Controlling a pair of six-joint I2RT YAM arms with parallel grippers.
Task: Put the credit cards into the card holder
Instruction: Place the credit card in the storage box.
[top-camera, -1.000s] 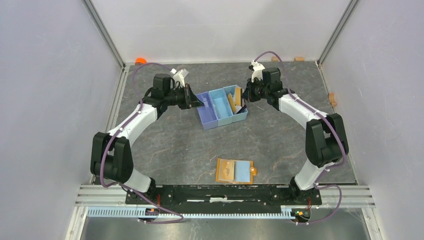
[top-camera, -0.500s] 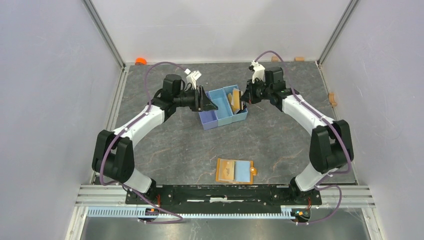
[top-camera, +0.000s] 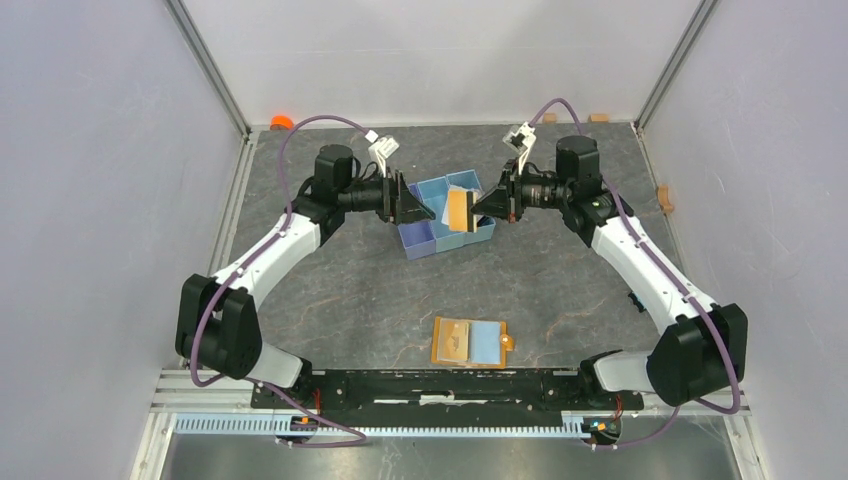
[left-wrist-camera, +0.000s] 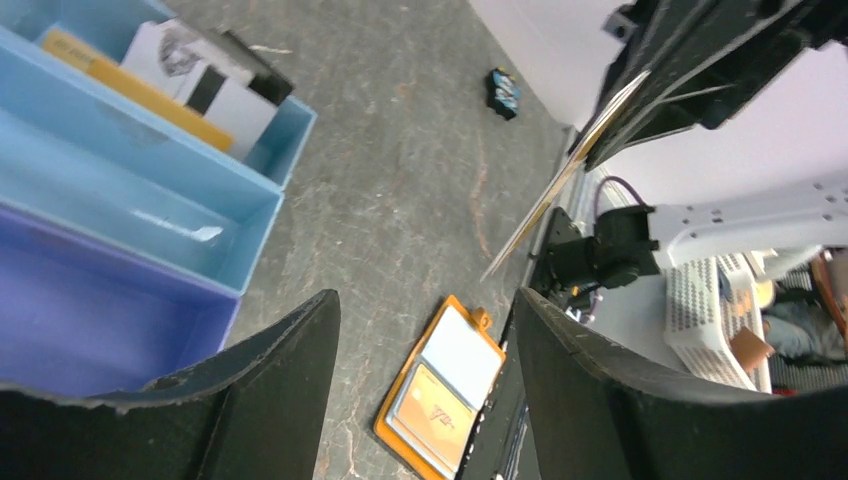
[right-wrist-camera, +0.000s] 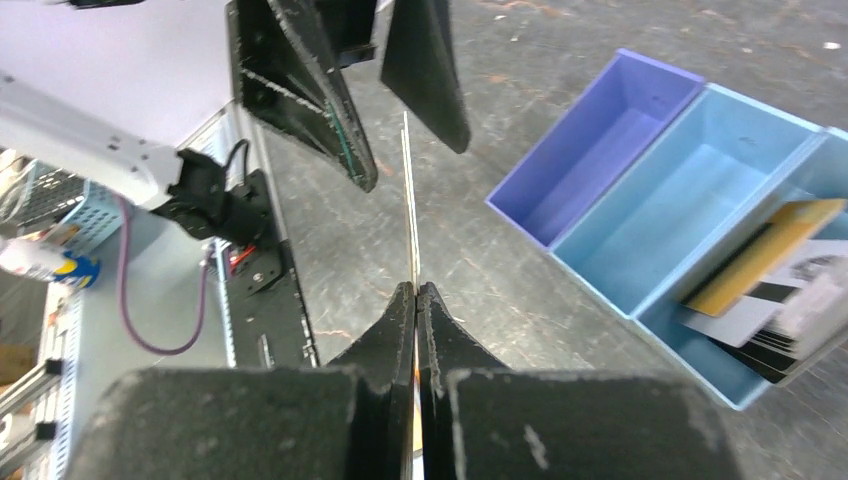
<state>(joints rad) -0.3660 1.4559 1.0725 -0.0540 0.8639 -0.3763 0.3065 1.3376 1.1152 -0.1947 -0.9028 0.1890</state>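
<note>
One thin, flat gold-yellow card hangs in the air over the blue three-compartment plastic tray. It is pinched by the edge nearest the right arm. The right gripper has its two black fingers pressed tight together on it (from that wrist the card is only a pale sliver, seen edge-on). The right arm rises from its base at the table's near edge, swings out to the right and bends back inward, wrist roughly level and pointing left.

Facing it, the left gripper has its fingers spread wide, tips close to the card's free edge; I cannot tell whether they touch it. The left arm mirrors the other, elbow out to the left and forearm level, pointing right.

The other credit cards lean together in the tray's end compartment on the right arm's side. The tray sits toward the far middle of the table. The small orange-tan bifold card holder lies open and flat near the middle of the near edge, well apart from the tray. One inner panel is tan, the other light blue. A small black-and-blue gadget lies on the table off to the right.
</note>
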